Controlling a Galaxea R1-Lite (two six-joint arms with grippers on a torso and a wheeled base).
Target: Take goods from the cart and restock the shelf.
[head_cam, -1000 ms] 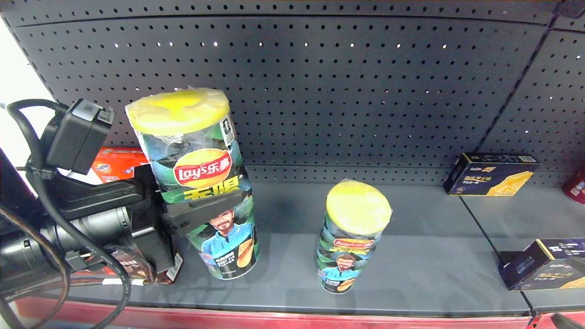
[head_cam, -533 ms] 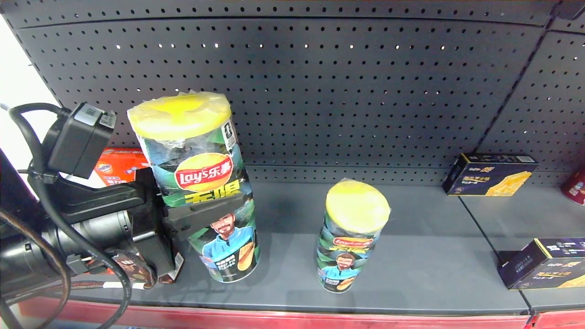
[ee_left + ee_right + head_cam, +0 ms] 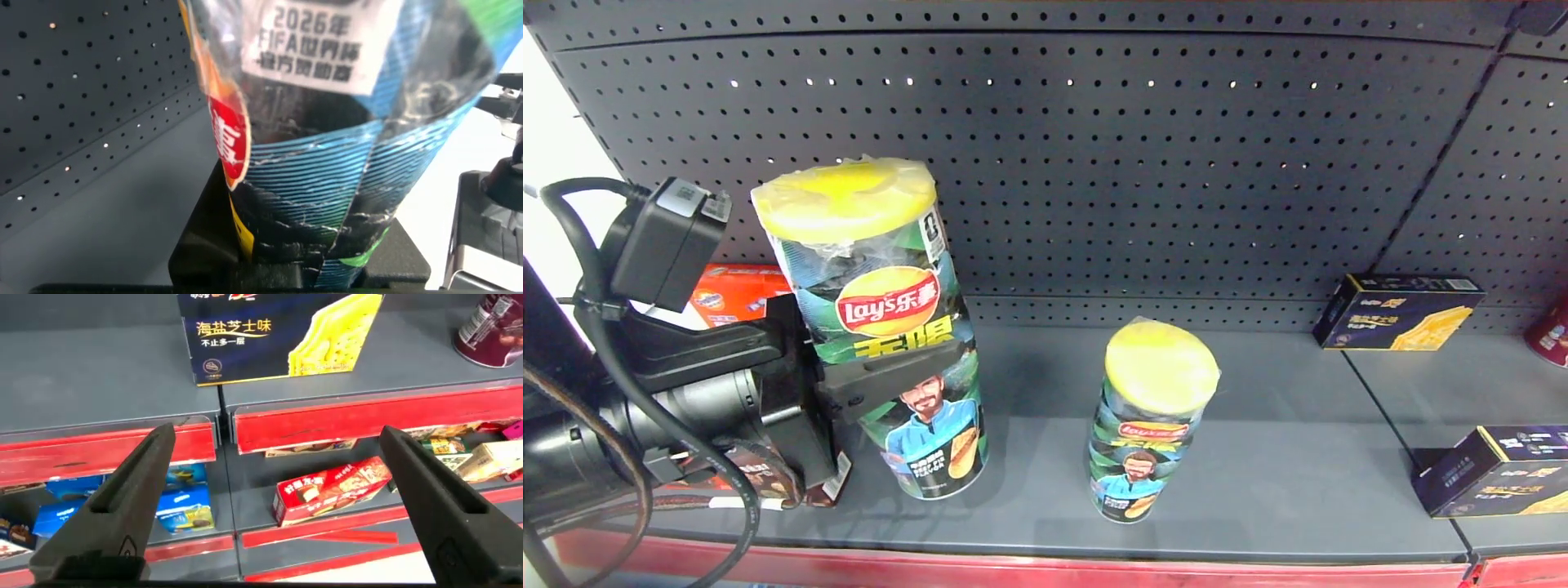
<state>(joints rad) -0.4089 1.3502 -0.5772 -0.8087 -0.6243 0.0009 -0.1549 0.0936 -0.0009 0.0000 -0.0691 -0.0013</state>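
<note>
The left tool [image 3: 882, 377] is clamped on a tall chip can [image 3: 886, 302] with a yellow lid, about the middle of its height; this can is upright at the left part of the grey shelf [image 3: 1282, 474]; a second chip can [image 3: 1152, 425] stands on the shelf to its right, apart from it; the right tool [image 3: 278, 441] has its fingers wide apart with nothing between them, in front of a red shelf edge [image 3: 343, 416] below a dark box [image 3: 278, 335].

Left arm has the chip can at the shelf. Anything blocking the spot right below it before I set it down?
Nothing visible does. The chip can, held by the left gripper, is over bare shelf; the second can stands apart on its right, a brown packet beside the gripper.
</note>
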